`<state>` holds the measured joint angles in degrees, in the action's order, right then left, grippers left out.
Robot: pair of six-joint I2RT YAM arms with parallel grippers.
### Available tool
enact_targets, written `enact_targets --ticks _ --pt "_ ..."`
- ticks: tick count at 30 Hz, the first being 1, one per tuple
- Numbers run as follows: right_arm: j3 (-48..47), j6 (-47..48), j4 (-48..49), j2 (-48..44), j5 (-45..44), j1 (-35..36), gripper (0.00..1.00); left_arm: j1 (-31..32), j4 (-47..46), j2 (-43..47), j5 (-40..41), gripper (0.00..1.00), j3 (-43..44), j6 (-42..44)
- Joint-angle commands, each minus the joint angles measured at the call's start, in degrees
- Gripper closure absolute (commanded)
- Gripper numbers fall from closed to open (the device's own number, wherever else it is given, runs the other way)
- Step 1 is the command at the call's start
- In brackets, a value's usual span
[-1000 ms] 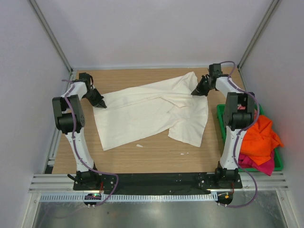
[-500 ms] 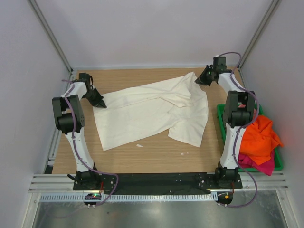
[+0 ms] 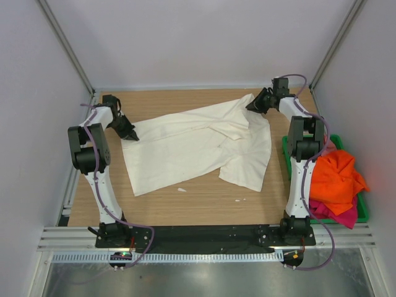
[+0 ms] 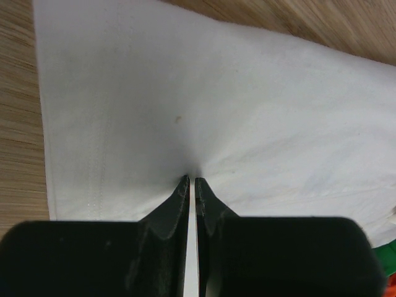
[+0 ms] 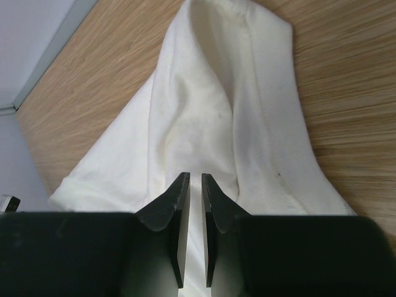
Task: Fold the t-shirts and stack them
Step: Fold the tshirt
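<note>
A large cream-white t-shirt (image 3: 192, 145) lies spread and rumpled across the wooden table. My left gripper (image 3: 132, 135) is shut on its left edge; in the left wrist view the cloth (image 4: 216, 93) puckers into the closed tips (image 4: 191, 179). My right gripper (image 3: 252, 106) is at the shirt's far right corner. In the right wrist view its jaws (image 5: 195, 176) stand almost together over a raised fold of the cloth (image 5: 210, 93), which runs between them. An orange t-shirt (image 3: 337, 176) and a magenta one (image 3: 339, 214) lie piled in the bin.
A green plastic bin (image 3: 286, 154) stands at the table's right edge beside the right arm. Grey walls and metal rails close in the back and both sides. Two small white scraps lie on the wood near the front, one of them (image 3: 181, 189) just below the shirt.
My right gripper moved from the shirt's right side to the back, then slightly left onto the far corner. The shirt and my left gripper have stayed put.
</note>
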<state>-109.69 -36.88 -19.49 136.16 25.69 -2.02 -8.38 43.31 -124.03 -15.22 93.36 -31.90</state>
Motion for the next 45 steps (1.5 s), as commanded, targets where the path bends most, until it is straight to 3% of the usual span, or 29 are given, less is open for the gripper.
enact_targets --ticks 1,18,34,38,40,45 --pt "1.14 -1.52 3.40 -0.28 2.61 0.26 0.81 -0.49 0.46 -2.97 2.22 0.92 0.42 1.40" --pt "2.02 1.90 0.85 0.77 0.76 0.53 0.73 -0.49 0.73 -3.68 2.39 0.92 0.68 1.93" --pt "-3.59 3.48 -1.08 5.08 1.03 1.23 0.66 -0.50 1.07 -3.94 2.65 0.92 0.68 2.11" --pt "-4.04 3.49 -1.17 4.82 0.94 1.23 0.76 -0.49 1.08 -3.94 2.74 0.92 0.77 2.02" --pt "-4.39 3.66 -1.34 3.51 0.15 1.14 0.88 -0.49 1.25 -4.03 3.01 0.92 0.86 2.28" --pt "-10.19 6.64 -7.14 2.71 -2.66 0.53 0.99 -0.67 1.60 -4.29 3.53 0.93 0.77 2.37"
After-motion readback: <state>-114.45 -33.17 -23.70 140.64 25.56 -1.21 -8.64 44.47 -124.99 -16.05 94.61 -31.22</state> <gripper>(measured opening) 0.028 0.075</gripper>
